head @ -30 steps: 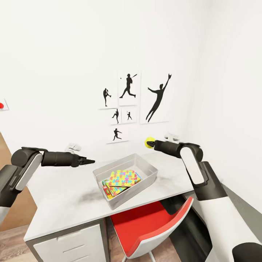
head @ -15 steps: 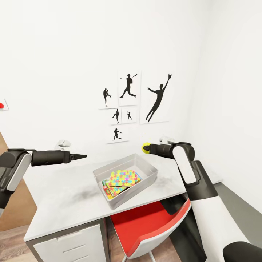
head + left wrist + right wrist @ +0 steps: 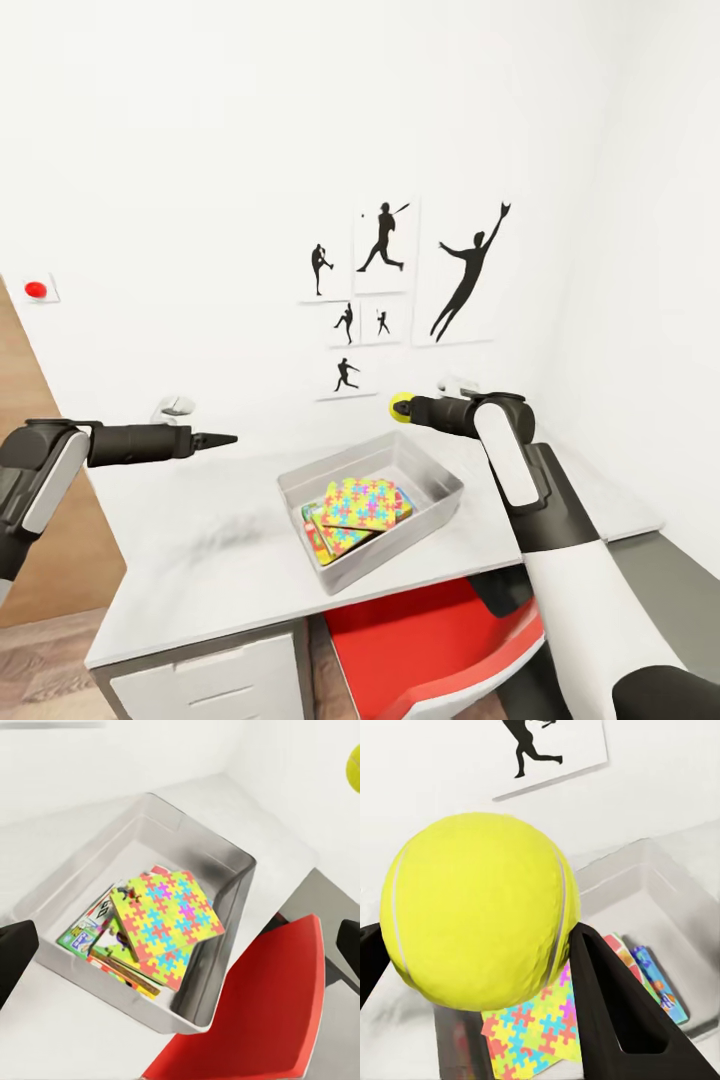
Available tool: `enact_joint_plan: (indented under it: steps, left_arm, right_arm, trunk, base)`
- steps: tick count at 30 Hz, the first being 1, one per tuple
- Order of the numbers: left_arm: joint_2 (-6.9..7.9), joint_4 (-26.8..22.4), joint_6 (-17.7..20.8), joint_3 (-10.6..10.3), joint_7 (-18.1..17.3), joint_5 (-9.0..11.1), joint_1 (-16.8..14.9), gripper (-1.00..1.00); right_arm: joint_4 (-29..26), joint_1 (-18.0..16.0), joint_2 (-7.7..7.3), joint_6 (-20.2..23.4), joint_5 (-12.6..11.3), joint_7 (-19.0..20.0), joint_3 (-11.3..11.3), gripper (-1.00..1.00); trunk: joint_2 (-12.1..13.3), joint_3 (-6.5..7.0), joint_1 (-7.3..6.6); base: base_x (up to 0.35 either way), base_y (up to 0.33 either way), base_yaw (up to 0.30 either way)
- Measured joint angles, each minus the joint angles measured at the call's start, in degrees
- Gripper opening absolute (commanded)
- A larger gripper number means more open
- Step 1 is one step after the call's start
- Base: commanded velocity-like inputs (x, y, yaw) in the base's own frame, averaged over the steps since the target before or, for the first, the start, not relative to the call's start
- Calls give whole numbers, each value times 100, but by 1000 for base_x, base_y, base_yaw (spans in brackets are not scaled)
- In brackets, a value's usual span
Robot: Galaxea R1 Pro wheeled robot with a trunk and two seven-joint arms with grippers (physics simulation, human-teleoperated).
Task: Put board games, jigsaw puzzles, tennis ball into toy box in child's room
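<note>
The table (image 3: pixel 200 560) is carrying the toy box (image 3: pixel 440 497) near its front edge, above a red chair (image 3: pixel 430 640) tucked under it. Inside the box the jigsaw puzzles (image 3: pixel 362 502) are lying flat on top of a stack of game boxes, so what looks left to do is the ball. The right claw (image 3: pixel 402 407) is clenching the tennis ball (image 3: pixel 401 407) between its two fingers, holding it in the air above the table just beyond the box's far rim — not yet over the opening. The left claw (image 3: pixel 228 438) is hanging over the table to the left of the box, gripping nothing; from the wrist view its fingers seem parted, but I cannot tell for sure.

To do this well, the right arm should be bringing the ball back over the middle of the box and lowering it close to the puzzles before letting go — dropped from height, a ball is likely to bounce out or roll off the slanted stack.
</note>
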Motion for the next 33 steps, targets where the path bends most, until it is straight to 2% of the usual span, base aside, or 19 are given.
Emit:
enact_joint_plan:
  steps: [10,27,33]
  left_arm:
    - [-14,19,-14,0,1,-9,107,100]
    - [-16,22,-33,6,13,-11,186,100]
    - [-6,20,-35,8,13,-11,201,100]
  right_arm:
    - [-4,13,-9,8,-1,40,-1,-100]
    - [61,15,5,-3,1,-4,5,-100]
    - [428,-22,5,-3,10,-7,-18,-100]
  trunk:
    - [0,0,1]
    - [1,-33,2]
    - [2,-86,2]
  base:
    - [111,60,4]
    - [21,66,0]
    - [0,1,0]
